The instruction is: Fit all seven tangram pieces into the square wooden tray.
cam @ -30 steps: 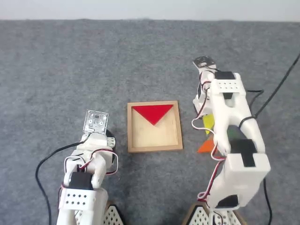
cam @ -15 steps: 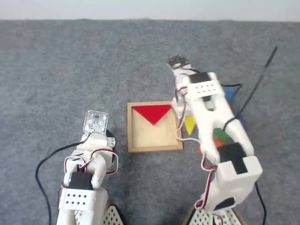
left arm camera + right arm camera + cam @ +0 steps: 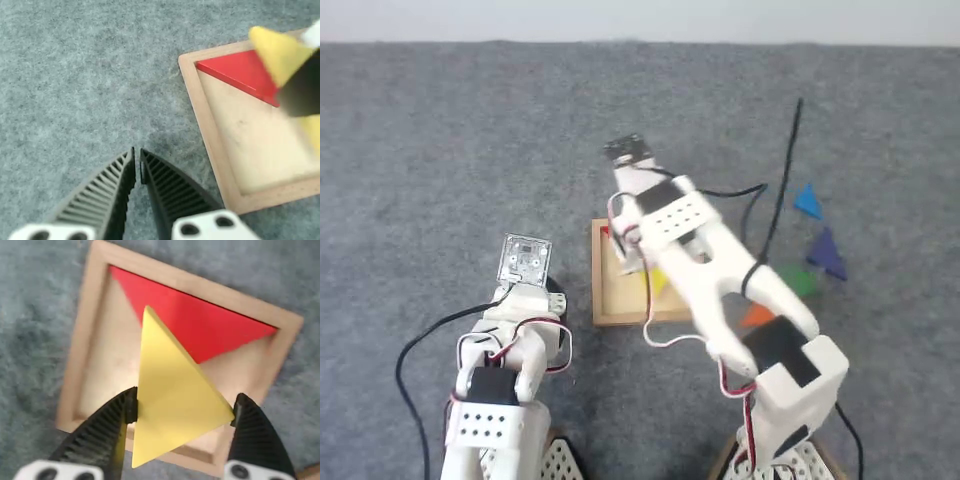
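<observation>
The square wooden tray (image 3: pixel 603 305) lies mid-table with a red triangle (image 3: pixel 200 325) along its far side. My right gripper (image 3: pixel 182 407) hangs over the tray, shut on a large yellow triangle (image 3: pixel 170 400), of which a yellow corner (image 3: pixel 658 283) shows under the arm. In the left wrist view the same yellow triangle (image 3: pixel 280 50) hovers above the red triangle (image 3: pixel 240 75) and the tray (image 3: pixel 210 130). My left gripper (image 3: pixel 137 160) is shut on nothing, low over the carpet just left of the tray.
Loose pieces lie on the grey carpet right of the tray: a light blue triangle (image 3: pixel 808 200), a dark blue triangle (image 3: pixel 827 252), a green piece (image 3: pixel 800 280) and an orange piece (image 3: pixel 757 316). A black cable (image 3: pixel 782 190) trails behind the right arm.
My right arm has swung left from the loose pieces to above the tray, carrying the yellow triangle. The left arm has not moved.
</observation>
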Robot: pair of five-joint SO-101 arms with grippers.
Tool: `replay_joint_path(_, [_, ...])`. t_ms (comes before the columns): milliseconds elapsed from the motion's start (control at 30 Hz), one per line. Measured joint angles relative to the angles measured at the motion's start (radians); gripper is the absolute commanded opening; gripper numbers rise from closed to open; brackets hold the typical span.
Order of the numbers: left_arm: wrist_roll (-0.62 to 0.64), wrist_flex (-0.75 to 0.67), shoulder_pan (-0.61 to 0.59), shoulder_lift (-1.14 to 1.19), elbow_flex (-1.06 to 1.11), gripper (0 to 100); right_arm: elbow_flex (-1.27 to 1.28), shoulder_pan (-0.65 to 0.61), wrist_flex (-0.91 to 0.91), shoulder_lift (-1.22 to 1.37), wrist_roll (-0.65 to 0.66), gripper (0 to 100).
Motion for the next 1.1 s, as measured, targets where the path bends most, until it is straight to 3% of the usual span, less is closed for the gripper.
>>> replay_joint_path(700, [0.0,0.0,0.0,0.0,0.0,1,-0.003,-0.114,-0.095,0.044,-0.048,22.2])
replay_joint_path(900, [0.0,0.0,0.0,0.0,0.0,1,-0.003,-0.114,-0.107,0.044,-0.048,33.7])
replay_joint_path(1100, [0.0,0.0,0.0,0.0,0.0,1,-0.003,-0.114,-0.114,0.044,-0.048,34.0])
